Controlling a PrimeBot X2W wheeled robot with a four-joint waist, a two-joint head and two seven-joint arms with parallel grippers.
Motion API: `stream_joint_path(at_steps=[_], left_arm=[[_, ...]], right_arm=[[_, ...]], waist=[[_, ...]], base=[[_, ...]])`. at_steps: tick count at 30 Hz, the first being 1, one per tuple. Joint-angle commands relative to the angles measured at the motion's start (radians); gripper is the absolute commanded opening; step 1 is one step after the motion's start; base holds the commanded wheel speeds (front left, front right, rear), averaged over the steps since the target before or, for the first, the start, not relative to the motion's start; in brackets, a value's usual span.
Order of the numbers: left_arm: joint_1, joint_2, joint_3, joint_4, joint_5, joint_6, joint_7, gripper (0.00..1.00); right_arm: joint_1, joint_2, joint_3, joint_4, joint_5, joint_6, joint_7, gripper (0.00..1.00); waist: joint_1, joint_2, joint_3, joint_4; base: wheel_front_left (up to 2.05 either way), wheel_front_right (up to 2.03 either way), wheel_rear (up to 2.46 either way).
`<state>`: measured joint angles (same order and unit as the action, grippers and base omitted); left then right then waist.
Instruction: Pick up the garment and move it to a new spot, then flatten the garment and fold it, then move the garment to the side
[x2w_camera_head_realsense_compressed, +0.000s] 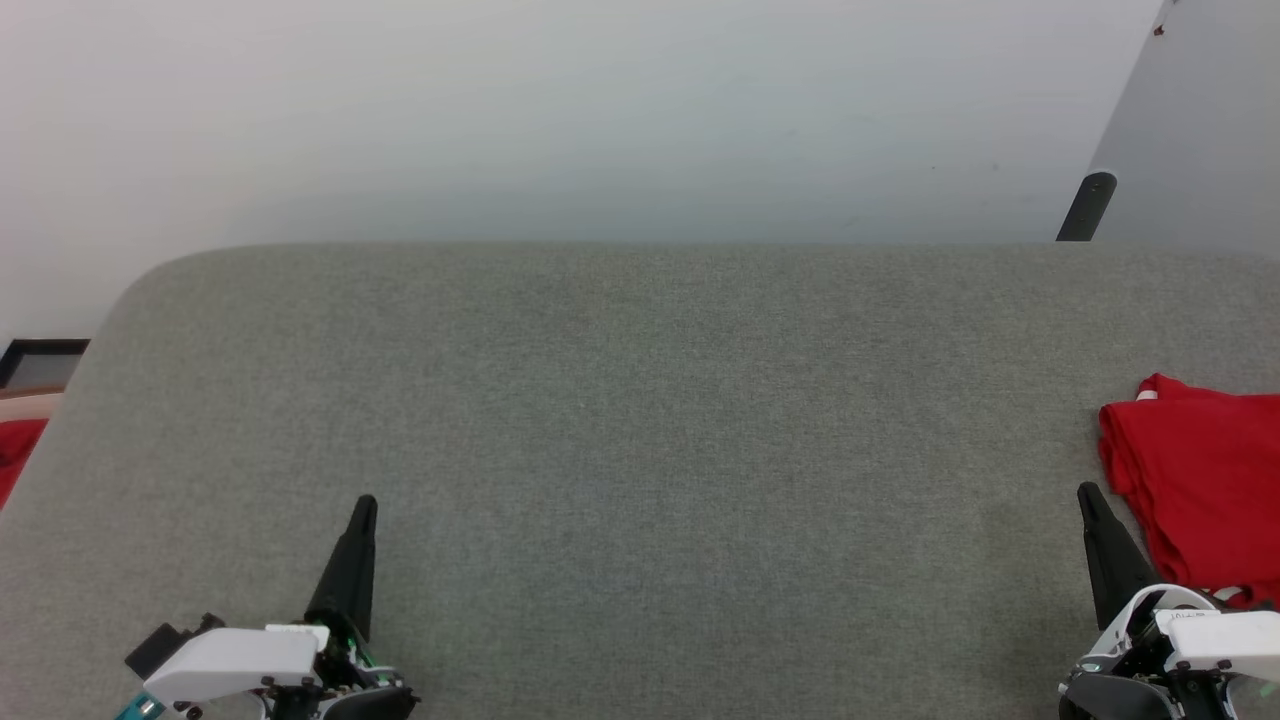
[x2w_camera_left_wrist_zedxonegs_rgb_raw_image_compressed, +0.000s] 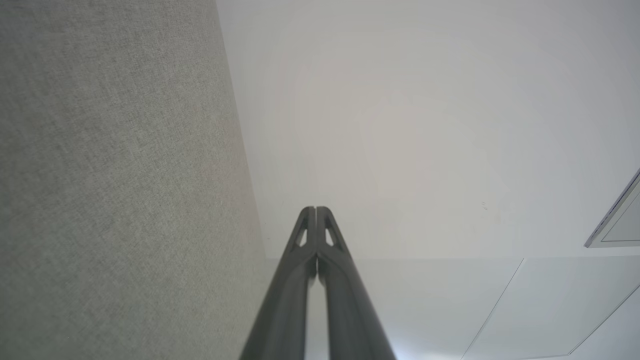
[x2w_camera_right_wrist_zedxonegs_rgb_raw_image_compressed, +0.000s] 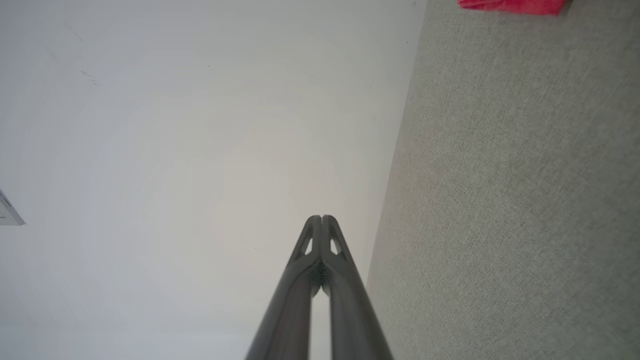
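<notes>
You see the garment (x2w_camera_head_realsense_compressed: 1200, 480) at the right edge of the head view, a compact red bundle with layered edges on the grey surface (x2w_camera_head_realsense_compressed: 640, 400). In the right wrist view, a strip of it shows at the top right (x2w_camera_right_wrist_zedxonegs_rgb_raw_image_compressed: 510, 5). It looks folded and set aside, so you can judge the folding and the move to the side as done, with little or nothing left. How neat the fold is you cannot tell, since part of it runs off the frame.

Just left of it, at the lower right, your right gripper (x2w_camera_head_realsense_compressed: 1086, 492) has its fingers pressed together and holds nothing. At the lower left, well apart, your left gripper (x2w_camera_head_realsense_compressed: 364, 510) is likewise closed and empty.
</notes>
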<state>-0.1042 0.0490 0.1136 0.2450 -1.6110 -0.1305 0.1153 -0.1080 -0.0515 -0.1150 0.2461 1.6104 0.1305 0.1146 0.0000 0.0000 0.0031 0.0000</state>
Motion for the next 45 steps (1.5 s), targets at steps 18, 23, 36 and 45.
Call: stream_joint_path(at_steps=[18, 23, 36, 45], left_arm=[[-0.010, 0.000, 0.002, 0.001, -0.003, 0.000, 0.001, 0.00], [-0.010, 0.000, 0.002, 0.001, -0.003, 0.000, 0.001, 0.00], [-0.010, 0.000, 0.002, 0.001, -0.003, 0.000, 0.001, 0.00], [-0.010, 0.000, 0.002, 0.001, -0.004, 0.000, 0.001, 0.00]], right_arm=[[-0.003, 0.003, 0.001, 0.000, 0.005, 0.000, 0.001, 0.00], [-0.003, 0.003, 0.001, 0.000, 0.005, 0.000, 0.001, 0.00], [-0.003, 0.003, 0.001, 0.000, 0.005, 0.000, 0.000, 0.00], [-0.003, 0.003, 0.001, 0.000, 0.005, 0.000, 0.000, 0.00]], waist=[[0.0000, 0.0000, 0.000, 0.000], [0.0000, 0.0000, 0.000, 0.000], [0.0000, 0.0000, 0.000, 0.000], [0.0000, 0.0000, 0.000, 0.000]], base=[[0.00, 0.00, 0.00], [0.00, 0.00, 0.00], [0.00, 0.00, 0.00], [0.00, 0.00, 0.00]])
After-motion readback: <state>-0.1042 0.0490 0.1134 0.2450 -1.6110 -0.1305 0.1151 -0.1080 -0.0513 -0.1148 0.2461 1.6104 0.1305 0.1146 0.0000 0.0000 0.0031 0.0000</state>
